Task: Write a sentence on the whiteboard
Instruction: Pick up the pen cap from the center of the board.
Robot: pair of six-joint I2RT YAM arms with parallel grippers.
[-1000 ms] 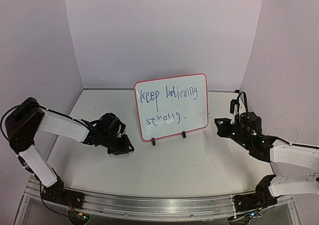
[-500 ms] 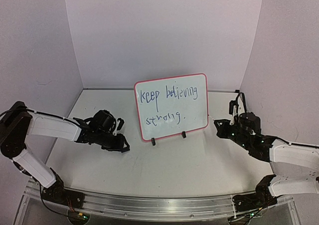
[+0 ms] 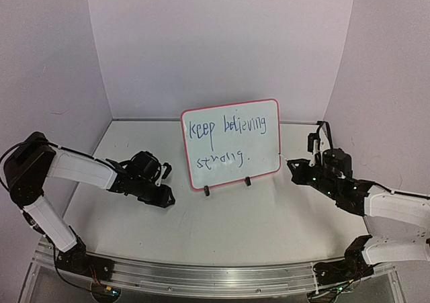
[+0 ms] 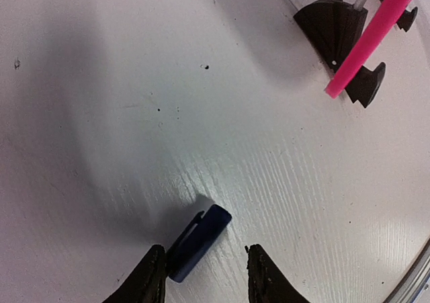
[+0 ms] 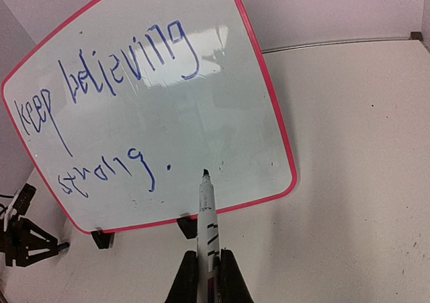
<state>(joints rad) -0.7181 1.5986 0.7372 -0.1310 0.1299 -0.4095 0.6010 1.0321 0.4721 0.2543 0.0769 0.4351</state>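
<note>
The whiteboard (image 3: 232, 156) stands upright at mid-table on two black clip feet, red-edged; it also fills much of the right wrist view (image 5: 222, 135). The sentence (image 3: 225, 127) in blue reads "keep believing" over "strong." (image 5: 121, 68). My right gripper (image 3: 293, 165) (image 5: 208, 256) is shut on a white marker (image 5: 206, 209). The marker's uncapped tip points at the board's lower right, just right of the full stop. My left gripper (image 3: 164, 197) (image 4: 205, 259) is low over the table left of the board, jaws apart. A dark blue marker cap (image 4: 199, 242) lies between them against the left finger.
Two black clip feet (image 4: 336, 27) and the board's red edge (image 4: 376, 34) show at the top right of the left wrist view. White walls enclose the table on three sides. A metal rail (image 3: 215, 276) runs along the near edge.
The left gripper's jaws have spread wider and the arm has shifted a little beside the board. The right gripper has edged slightly toward the board with the marker.
</note>
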